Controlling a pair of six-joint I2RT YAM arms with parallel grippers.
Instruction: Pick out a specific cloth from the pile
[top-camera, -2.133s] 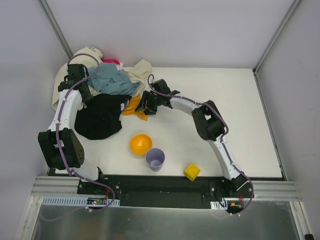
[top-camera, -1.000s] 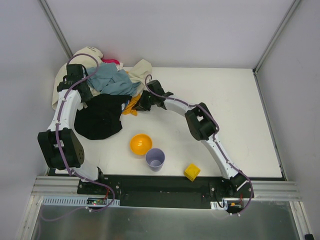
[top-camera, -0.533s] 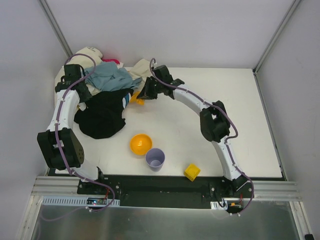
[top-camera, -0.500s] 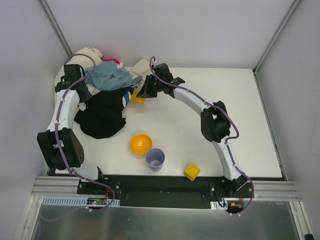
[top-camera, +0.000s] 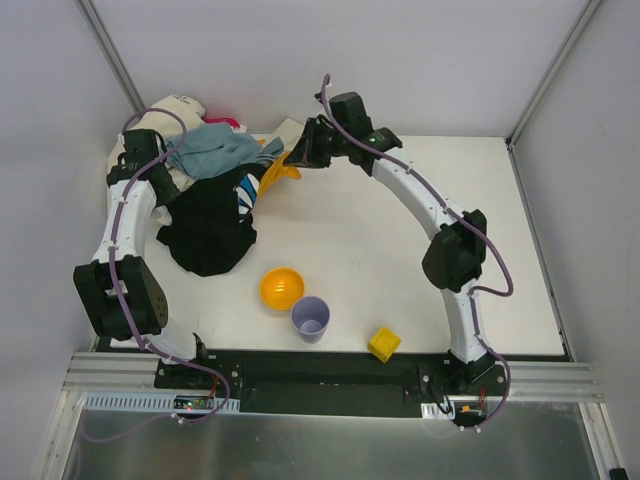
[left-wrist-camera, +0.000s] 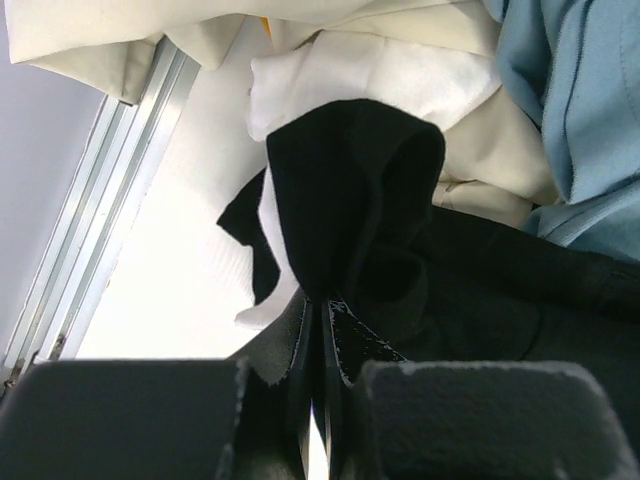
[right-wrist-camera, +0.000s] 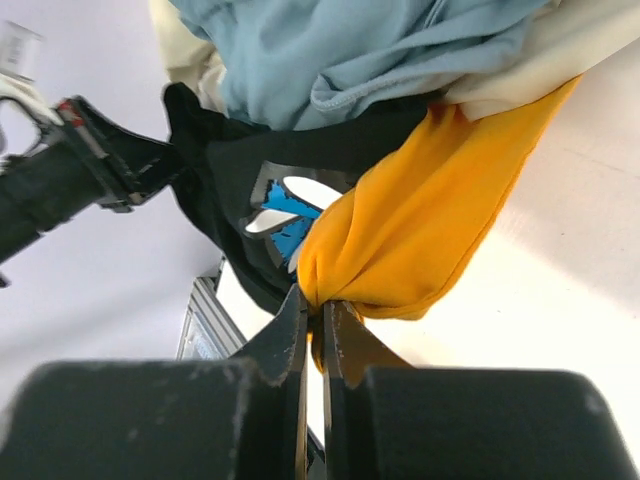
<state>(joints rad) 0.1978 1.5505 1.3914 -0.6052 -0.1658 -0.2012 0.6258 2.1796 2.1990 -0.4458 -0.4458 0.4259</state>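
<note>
Right gripper (right-wrist-camera: 313, 305) clamps the orange cloth (right-wrist-camera: 420, 220) at the right edge of the pile (top-camera: 215, 155); left gripper (left-wrist-camera: 318, 315) pinches a black garment (left-wrist-camera: 350, 200). Extraction step, by appearance; next, draw the cloth rightward, clear.

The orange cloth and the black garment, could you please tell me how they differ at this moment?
The orange cloth is plain; the black garment carries a white-and-blue print. The orange cloth looks far smaller than the black garment. The right gripper pinches the orange cloth, the left gripper the black garment. Both are crumpled.
</note>
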